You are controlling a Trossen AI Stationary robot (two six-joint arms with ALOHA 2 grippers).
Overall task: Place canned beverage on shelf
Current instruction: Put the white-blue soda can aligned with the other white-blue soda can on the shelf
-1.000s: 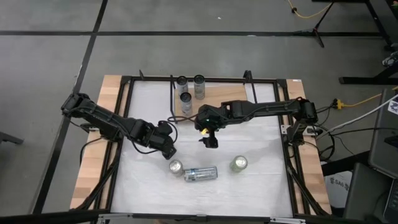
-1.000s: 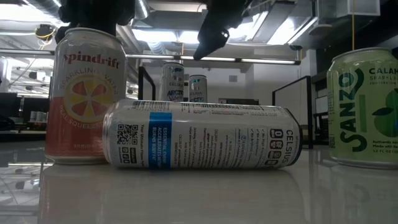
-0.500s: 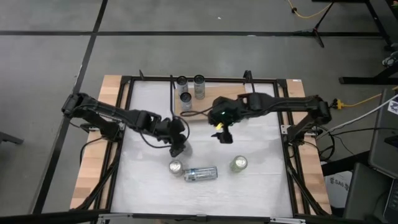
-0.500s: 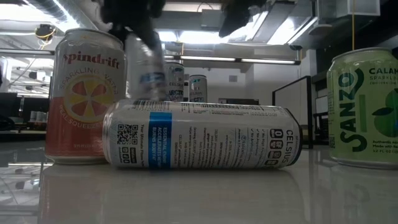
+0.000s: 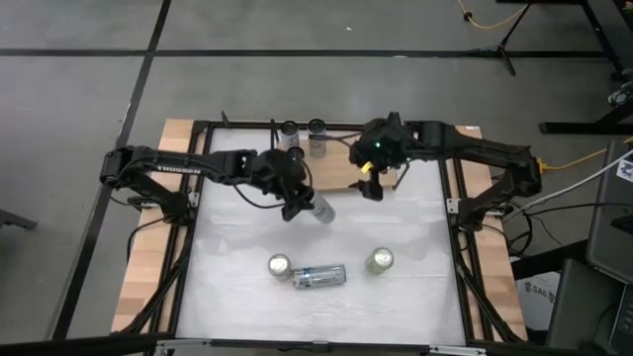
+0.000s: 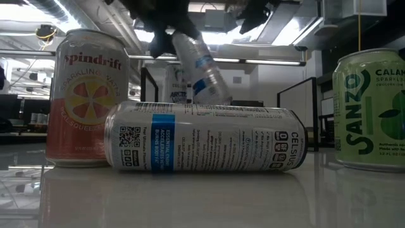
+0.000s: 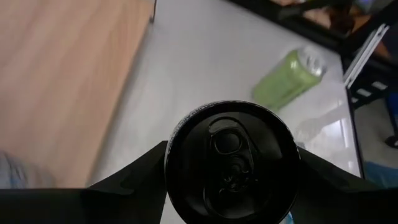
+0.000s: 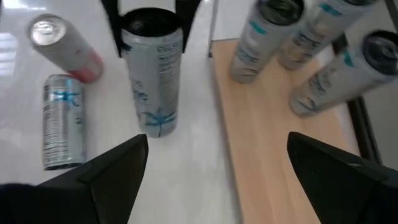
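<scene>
My left gripper [image 5: 295, 201] is shut on a slim silver-and-blue can [image 5: 319, 210], held tilted in the air just in front of the shelf; the can also shows in the low view [image 6: 201, 63] and the right wrist view [image 8: 153, 81]. The shelf [image 5: 336, 176], a light-wood board with black wire uprights, lies at the table's far middle. Three slim cans [image 5: 296, 153] stand upright on its left part. My right gripper [image 5: 374, 190] is open and empty above the shelf's right end. My left gripper pinches the can's upper end, just below the top rim [image 7: 180, 163], between its two fingers [image 7: 140, 175], one on each side. The fingers come along the can from its top end. The can is lifted clear and tilted, its bottom [image 5: 329, 214] toward the table's right.
Near the table's front stand a pink-and-white Spindrift can [image 5: 280, 265] and a green Sanzo can [image 5: 380, 260], with a silver Celsius can [image 5: 318, 276] lying on its side between them. A black frame [image 5: 203, 198] runs around the white tabletop.
My left gripper has carried the slim can up and toward the table's far edge and right, to the shelf's front; the can has tipped from near upright to slanted. My right gripper has moved toward the far right, over the shelf's right end.
</scene>
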